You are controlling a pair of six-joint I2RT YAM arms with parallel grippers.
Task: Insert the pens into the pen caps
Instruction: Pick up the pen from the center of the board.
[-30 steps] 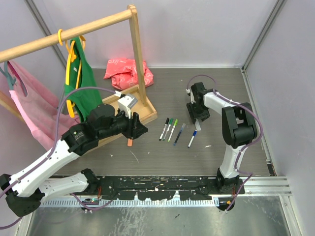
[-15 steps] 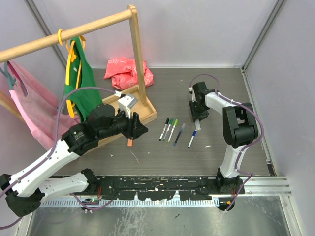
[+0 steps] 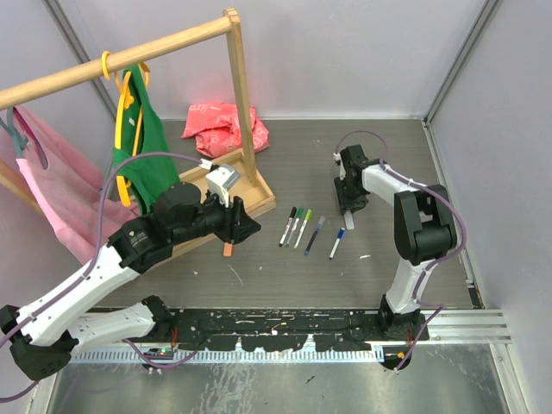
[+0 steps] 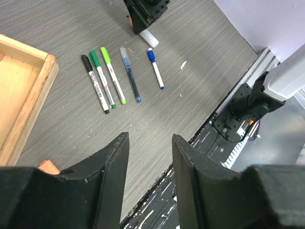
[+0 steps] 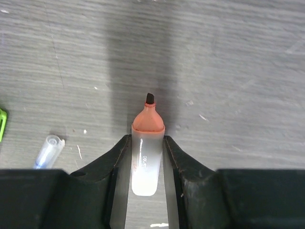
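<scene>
In the right wrist view my right gripper (image 5: 147,138) is shut on a white-barrelled pen (image 5: 148,120) with an orange neck and black nib, low over the table; both fingers press its barrel. From above, the right gripper (image 3: 347,210) sits right of a row of pens: black (image 3: 288,226), green (image 3: 296,227), light green (image 3: 304,228), a thin blue one (image 3: 316,235) and a blue-capped one (image 3: 336,243). My left gripper (image 4: 150,136) hangs open and empty, left of the row (image 3: 248,228). A small orange cap (image 3: 227,250) lies below it; contact cannot be told.
A wooden clothes rack with a tray base (image 3: 259,194) stands at the left, with a green garment (image 3: 147,147) and a pink one (image 3: 52,185) hanging. A red bag (image 3: 224,125) lies at the back. A clear cap (image 5: 48,151) rests left of the held pen.
The right gripper's fingers have drawn together onto the orange-tipped pen, and the wrist has turned slightly. The left arm has stayed put.
</scene>
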